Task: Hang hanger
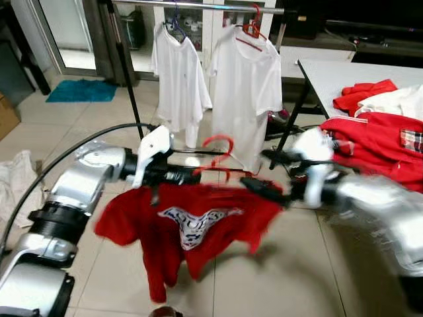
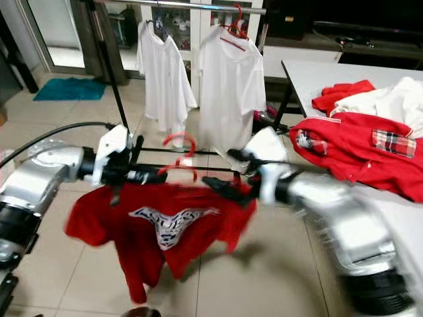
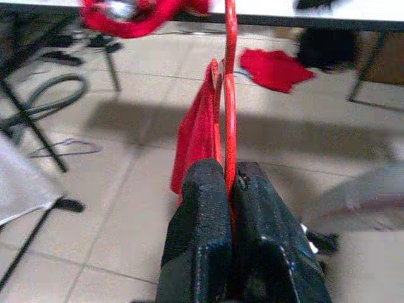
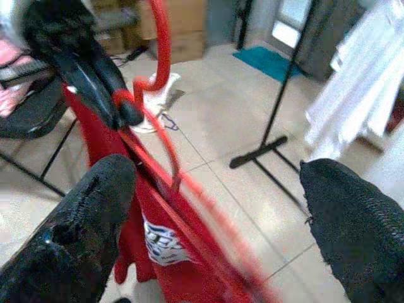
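- Left gripper [image 1: 188, 176]: fingers pressed together on the wire of the red hanger [image 1: 217, 158], pinched tight in the left wrist view. Hanger sits mid-air between the two arms, hook up, carrying a red printed T-shirt [image 1: 188, 231] that droops below.
- Right gripper [image 4: 214, 208]: fingers spread wide, hanger shoulder running between them, not touching that I can see; the arm is blurred in the head views, so contact is uncertain.
- Risk: a single pinch on thin wire. The shirt's weight hangs to one side, so the hanger could swivel in the fingers and leave the hook tilted for the rail.
- Risk: if the right gripper closes off-line, it may push the shirt off the shoulder.
- Ahead: clothes rail [image 1: 198, 5] well apart and above, with two white T-shirts [image 1: 244, 86] already hung. Open rail likely lies between or beside them; the gap looks tight.
- Rack upright [image 1: 129, 86] and its floor foot lie in the walking path.
- White table [image 1: 317, 72] edge with heaped red clothing crowds the right arm; tiled floor opens to the left.
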Robot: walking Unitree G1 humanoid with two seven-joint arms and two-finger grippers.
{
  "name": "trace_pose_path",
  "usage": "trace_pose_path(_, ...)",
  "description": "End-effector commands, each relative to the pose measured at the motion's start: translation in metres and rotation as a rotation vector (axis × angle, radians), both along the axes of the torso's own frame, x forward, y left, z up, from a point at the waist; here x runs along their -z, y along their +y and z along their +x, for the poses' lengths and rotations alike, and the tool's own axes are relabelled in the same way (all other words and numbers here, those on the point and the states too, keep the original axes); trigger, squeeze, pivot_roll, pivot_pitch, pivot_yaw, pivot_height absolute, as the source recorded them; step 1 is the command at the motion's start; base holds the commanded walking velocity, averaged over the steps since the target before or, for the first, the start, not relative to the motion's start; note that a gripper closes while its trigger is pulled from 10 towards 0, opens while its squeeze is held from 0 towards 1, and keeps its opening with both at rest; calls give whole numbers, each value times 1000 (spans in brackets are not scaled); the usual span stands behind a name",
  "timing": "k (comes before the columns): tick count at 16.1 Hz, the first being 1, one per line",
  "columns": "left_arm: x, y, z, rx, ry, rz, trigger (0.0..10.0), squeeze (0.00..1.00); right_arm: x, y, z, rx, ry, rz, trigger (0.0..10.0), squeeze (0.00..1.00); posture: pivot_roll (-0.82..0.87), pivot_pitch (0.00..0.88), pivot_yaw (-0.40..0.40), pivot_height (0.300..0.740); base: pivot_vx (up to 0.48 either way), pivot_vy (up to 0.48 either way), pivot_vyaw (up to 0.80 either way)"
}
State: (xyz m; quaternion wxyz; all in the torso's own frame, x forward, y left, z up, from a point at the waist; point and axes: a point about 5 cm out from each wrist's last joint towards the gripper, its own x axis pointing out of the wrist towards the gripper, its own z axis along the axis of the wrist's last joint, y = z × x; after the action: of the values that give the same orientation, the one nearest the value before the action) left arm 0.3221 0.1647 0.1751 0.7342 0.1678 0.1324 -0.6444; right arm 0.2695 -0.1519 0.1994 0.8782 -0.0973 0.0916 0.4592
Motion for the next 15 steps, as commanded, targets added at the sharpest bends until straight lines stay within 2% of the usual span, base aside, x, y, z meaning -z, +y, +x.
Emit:
trace_pose_path(1, -11, -5, -1, 72, -47, -11, 0, 0, -4, 1, -1, -46, -9, -17, 10000, 1000, 14, 0, -4, 740, 0, 0, 0)
trace_pose_path(3, -16, -8, -2, 106, -55, -51, 0, 0, -5, 0, 1, -49, 3, -49, 10000, 1000, 13, 0, -3, 740, 0, 0, 0)
trace_pose_path(4, -20, -10, -4, 122, -62, -86, 0, 0, -6, 2, 2, -56, 19, -31, 10000, 812, 12, 0, -2, 740, 0, 0, 0)
trace_pose_path(5, -22, -13, -5, 137, -66, -116, 0, 0, -7, 5, 0, -87, 47, -6, 10000, 35, 12, 0, -2, 740, 0, 0, 0)
trace_pose_path(6, -25, -15, -8, 160, -67, -151, 0, 0, -7, 11, -4, -151, 78, 5, 10000, 0, 11, 0, -4, 740, 0, 0, 0)
trace_pose_path(8, -25, -16, -9, 172, -71, -153, 0, 0, -6, 15, -5, -167, 105, 18, 10000, 0, 11, 0, -10, 740, 0, 0, 0)
trace_pose_path(9, -24, -17, -10, 182, -77, -148, 0, 0, -1, 19, -5, -170, 132, 22, 1020, 0, 11, 0, -16, 740, 0, 0, 0)
trace_pose_path(10, -23, -18, -11, 190, -79, -140, 0, 0, 1, 22, -4, -169, 147, 23, 0, 0, 11, 0, -21, 740, 0, 0, 0)
trace_pose_path(15, -21, -17, -12, 197, -75, -133, 0, 0, 3, 24, -4, -180, 176, 33, 0, 0, 9, 0, -27, 740, 0, 0, 0)
